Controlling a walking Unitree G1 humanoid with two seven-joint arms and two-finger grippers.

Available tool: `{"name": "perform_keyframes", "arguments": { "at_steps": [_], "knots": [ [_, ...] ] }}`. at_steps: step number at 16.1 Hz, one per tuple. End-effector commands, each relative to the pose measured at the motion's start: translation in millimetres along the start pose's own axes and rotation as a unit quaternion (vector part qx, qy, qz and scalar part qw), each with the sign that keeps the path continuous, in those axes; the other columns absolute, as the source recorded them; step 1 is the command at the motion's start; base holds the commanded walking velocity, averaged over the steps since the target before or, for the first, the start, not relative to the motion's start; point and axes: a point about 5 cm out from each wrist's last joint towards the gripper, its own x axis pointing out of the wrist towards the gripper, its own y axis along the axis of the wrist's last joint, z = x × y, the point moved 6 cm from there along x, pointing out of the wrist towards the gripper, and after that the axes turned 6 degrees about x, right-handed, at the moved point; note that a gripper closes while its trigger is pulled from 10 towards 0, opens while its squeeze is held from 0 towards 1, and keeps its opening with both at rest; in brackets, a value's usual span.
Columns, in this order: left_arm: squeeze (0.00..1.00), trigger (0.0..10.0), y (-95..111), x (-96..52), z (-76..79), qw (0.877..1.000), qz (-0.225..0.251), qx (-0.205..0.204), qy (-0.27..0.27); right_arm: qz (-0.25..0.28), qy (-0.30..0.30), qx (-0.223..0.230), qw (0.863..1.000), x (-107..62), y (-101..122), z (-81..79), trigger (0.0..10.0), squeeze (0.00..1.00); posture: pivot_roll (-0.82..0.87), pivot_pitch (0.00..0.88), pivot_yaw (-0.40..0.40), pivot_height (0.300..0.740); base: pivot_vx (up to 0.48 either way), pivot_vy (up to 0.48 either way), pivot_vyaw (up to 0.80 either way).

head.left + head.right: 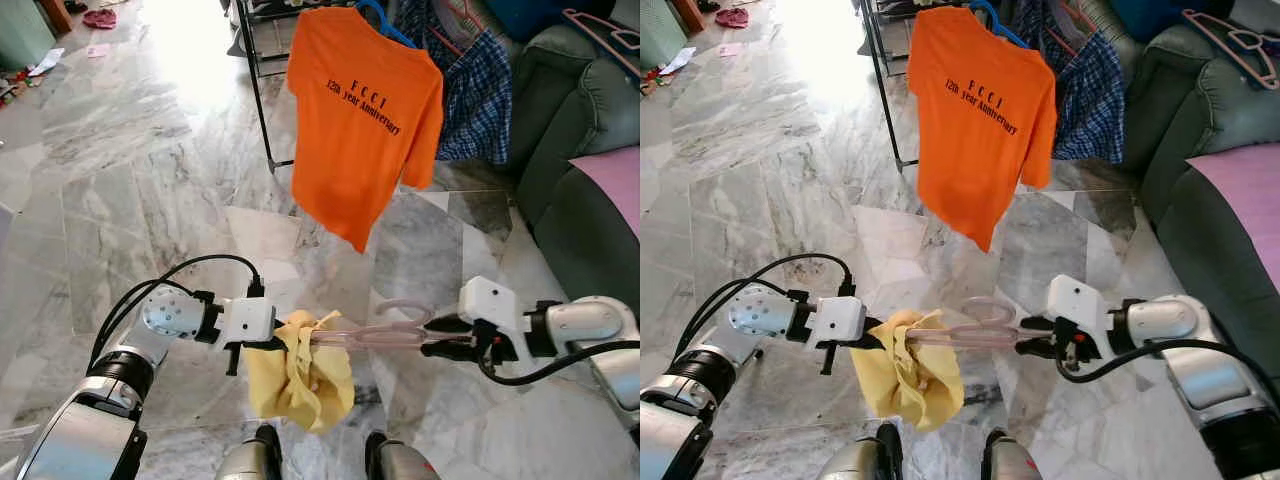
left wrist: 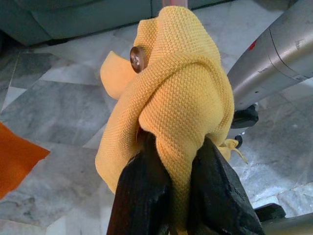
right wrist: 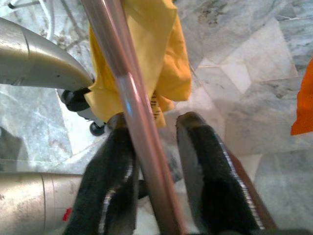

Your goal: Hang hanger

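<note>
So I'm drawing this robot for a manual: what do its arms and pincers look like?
Both arms are silver metal tubes with rounded joints. Each wrist carries a white boxy housing, and black cables loop from it back along the arm. The left pincer and right pincer each have two long black fingers. A small red mark sits on one leg.

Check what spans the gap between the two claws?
The pink hanger spans it in the left eye view, yellow garment bunched at the left claw, right claw around its other end.
</note>
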Motion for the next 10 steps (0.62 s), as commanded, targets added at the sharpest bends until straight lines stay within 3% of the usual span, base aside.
{"name": "perform_keyframes", "arguments": {
  "at_steps": [1, 5, 10],
  "knots": [
    [0.00, 10.0, 8.3, 5.8, 4.5, 0.999, 0.018, 0.023, -0.020, 0.014, 0.033, -0.003, 0.999, 6.3, 8.0, -11.0, 0.0, 0.00, -0.22, 0.247, 0.064, 0.740, 0.000, 0.000, 0.00],
    [0.00, 10.0, 10.9, 9.5, 6.7, 0.999, 0.024, 0.028, -0.027, 0.024, 0.061, -0.003, 0.998, 11.2, 15.7, -21.9, 0.0, 0.00, -0.22, 0.246, 0.065, 0.740, 0.000, 0.000, 0.00],
    [0.00, 10.0, 10.0, 7.7, 4.4, 0.999, 0.018, 0.030, -0.029, -0.001, 0.096, 0.016, 0.995, 4.9, 2.5, -37.6, 0.0, 0.00, -0.22, 0.242, 0.070, 0.740, 0.000, 0.000, 0.00]
  ]
}}
